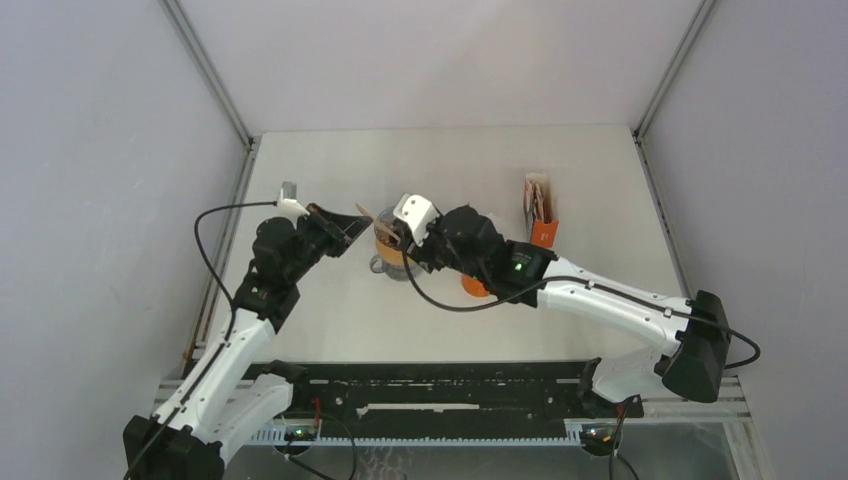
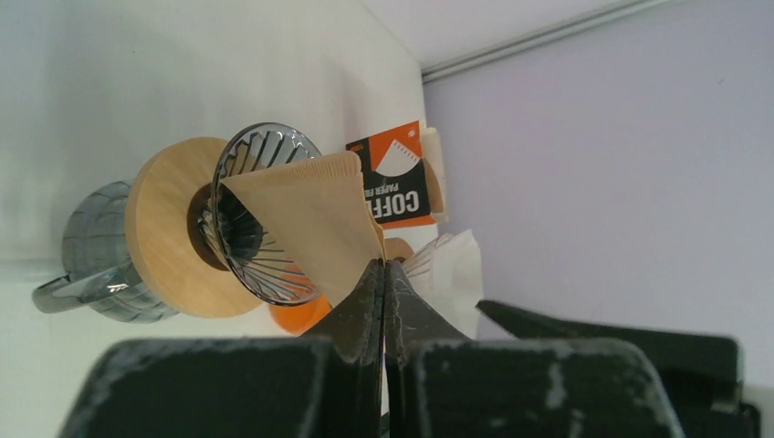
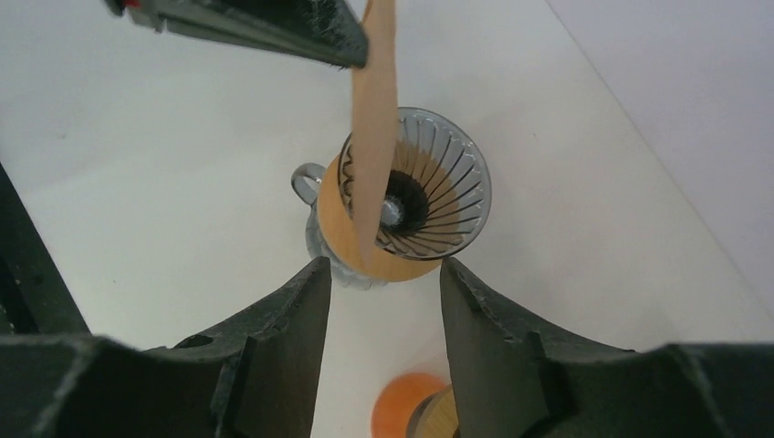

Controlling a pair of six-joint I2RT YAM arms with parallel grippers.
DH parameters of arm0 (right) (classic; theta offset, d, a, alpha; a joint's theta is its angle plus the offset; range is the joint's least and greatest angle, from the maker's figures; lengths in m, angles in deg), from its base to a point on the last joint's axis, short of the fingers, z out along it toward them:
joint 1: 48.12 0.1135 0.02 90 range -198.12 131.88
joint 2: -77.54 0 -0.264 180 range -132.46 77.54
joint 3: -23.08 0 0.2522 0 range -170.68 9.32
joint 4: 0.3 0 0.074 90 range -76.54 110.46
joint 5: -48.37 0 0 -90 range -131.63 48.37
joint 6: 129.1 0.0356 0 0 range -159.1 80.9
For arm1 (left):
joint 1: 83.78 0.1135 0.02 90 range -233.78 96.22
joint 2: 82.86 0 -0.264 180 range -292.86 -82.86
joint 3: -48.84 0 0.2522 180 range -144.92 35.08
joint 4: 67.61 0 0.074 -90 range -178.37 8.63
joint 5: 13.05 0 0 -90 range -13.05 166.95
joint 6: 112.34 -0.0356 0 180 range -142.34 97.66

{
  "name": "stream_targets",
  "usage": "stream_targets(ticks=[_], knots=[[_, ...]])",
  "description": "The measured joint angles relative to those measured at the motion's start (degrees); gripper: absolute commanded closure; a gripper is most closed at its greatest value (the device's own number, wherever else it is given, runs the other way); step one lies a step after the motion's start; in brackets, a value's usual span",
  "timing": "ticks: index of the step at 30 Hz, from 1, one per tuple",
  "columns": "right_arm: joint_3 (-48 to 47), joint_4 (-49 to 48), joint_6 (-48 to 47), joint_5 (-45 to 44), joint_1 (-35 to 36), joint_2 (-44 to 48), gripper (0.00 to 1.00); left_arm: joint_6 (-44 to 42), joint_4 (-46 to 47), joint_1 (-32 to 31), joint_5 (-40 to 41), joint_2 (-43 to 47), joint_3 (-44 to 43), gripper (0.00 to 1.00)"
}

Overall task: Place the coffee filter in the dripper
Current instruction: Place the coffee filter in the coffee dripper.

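The brown paper coffee filter (image 2: pixel 315 214) is pinched at its edge by my shut left gripper (image 2: pixel 383 266) and hangs over the dripper's mouth. The dripper (image 3: pixel 429 187) is ribbed clear glass with a wooden collar (image 2: pixel 169 237), and it sits on a glass cup (image 2: pixel 96 251). In the right wrist view the filter (image 3: pixel 376 137) hangs edge-on from the left gripper's fingers (image 3: pixel 274 27), with its lower end reaching the dripper's rim. My right gripper (image 3: pixel 383 269) stands open just short of the dripper and holds nothing. From above, the filter (image 1: pixel 378 224) sits between the left gripper (image 1: pixel 352 228) and the right gripper (image 1: pixel 402 243).
An orange and black coffee filter box (image 1: pixel 540 215) stands at the back right. A round orange object (image 1: pixel 474 287) lies on the table under the right arm, to the right of the dripper. Grey walls enclose the table on three sides.
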Motion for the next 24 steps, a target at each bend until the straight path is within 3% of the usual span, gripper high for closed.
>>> stream_targets(ticks=[7, 24], knots=[[-4.3, 1.5, 6.8, 5.2, -4.8, -1.3, 0.41, -8.0, -6.1, -0.2, -2.8, -2.9, -5.0, 1.00], [-6.1, 2.3, 13.1, 7.6, -5.4, -7.8, 0.39, -17.6, -19.1, -1.4, -5.9, -7.5, -11.9, 1.00]])
